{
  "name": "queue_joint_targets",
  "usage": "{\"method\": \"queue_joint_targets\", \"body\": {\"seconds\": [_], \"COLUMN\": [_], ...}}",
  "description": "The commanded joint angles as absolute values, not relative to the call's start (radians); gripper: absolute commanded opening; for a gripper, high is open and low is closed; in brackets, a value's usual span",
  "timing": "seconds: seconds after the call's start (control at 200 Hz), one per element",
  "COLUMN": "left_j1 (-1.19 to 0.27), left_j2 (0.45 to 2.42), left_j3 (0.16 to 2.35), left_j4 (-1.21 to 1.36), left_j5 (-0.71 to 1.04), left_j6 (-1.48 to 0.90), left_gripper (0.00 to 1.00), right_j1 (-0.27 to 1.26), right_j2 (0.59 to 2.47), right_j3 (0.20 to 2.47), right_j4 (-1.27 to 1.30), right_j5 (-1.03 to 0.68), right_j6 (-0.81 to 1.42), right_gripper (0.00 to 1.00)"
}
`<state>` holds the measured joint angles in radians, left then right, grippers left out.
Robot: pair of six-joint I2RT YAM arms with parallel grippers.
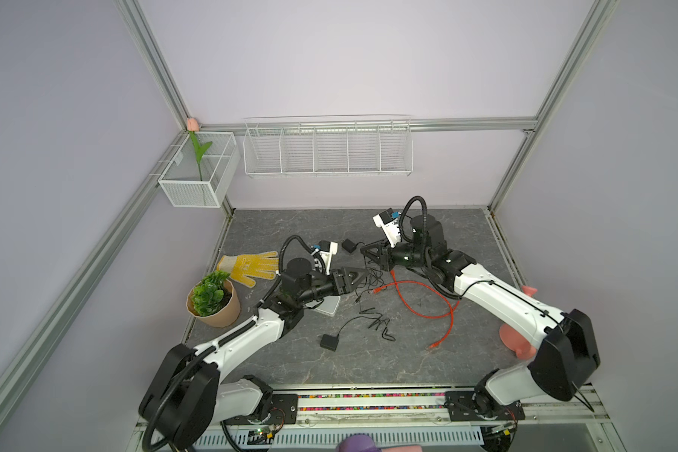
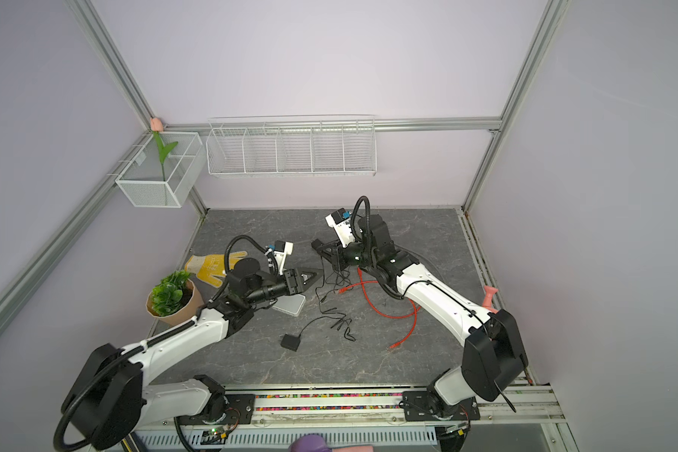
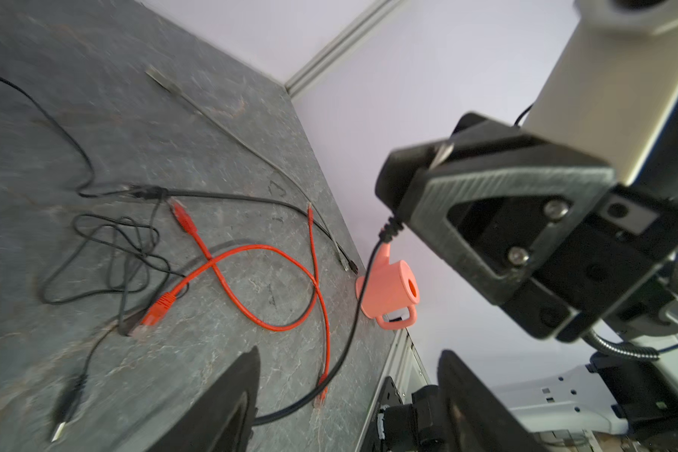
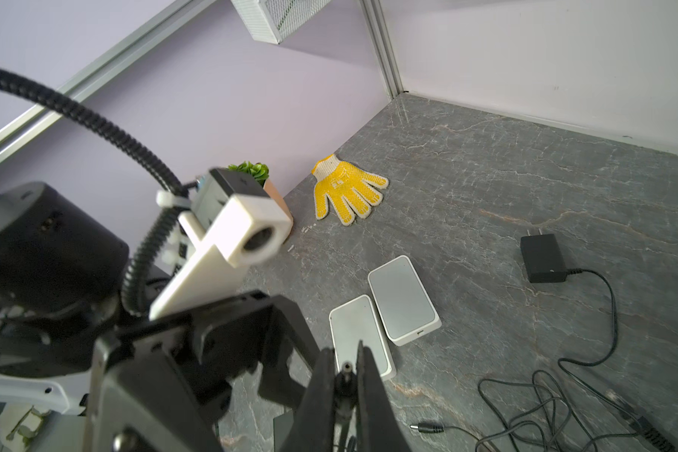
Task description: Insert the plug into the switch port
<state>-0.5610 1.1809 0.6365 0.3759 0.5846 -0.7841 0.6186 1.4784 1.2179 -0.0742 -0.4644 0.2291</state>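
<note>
Right wrist: right pincer [image 4: 345, 354] pinching plug [image 4: 345, 370], hidden in top views; left pincer [image 3: 349, 352] spread.

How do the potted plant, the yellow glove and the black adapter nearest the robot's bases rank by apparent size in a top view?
1. Potted plant, largest.
2. Yellow glove, clearly smaller.
3. Black adapter, by far the smallest.

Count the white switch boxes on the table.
2. Both lie side by side on the table in the right wrist view: first switch fully visible, second switch partly behind the right gripper. In both top views the left arm hides most of them.
</note>
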Motion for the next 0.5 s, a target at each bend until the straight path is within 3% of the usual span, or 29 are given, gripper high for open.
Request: {"method": "queue_joint_targets", "body": {"seconds": [0.0, 0.055, 0.215, 0.495], "left_j1": [-0.529, -0.529, -0.532, -0.565], "left_j2": [1.078, 1.078, 1.155, 1.169], "left_j3": [0.677, 0.695, 0.725, 0.738], "left_j4": [0.22, 0.214, 0.318, 0.345], "left_j5": [0.537, 0.553, 0.658, 0.69], "left_j6": [-0.647, -0.632, -0.68, -0.663], "left_gripper": [0.73, 0.7, 0.46, 0.39], "right_j1": [0.629, 0.631, 0.641, 0.642], "right_j2": [1.433, 1.436, 1.445, 1.474], "right_j3": [1.254, 1.261, 1.278, 1.316], "right_j4": [-0.164, -0.178, -0.202, -0.227], "right_j5": [-0.488, -0.509, -0.552, -0.621], "right_j6": [0.151, 0.152, 0.16, 0.182], "right_gripper": [0.06, 0.06, 0.07, 0.07]}}
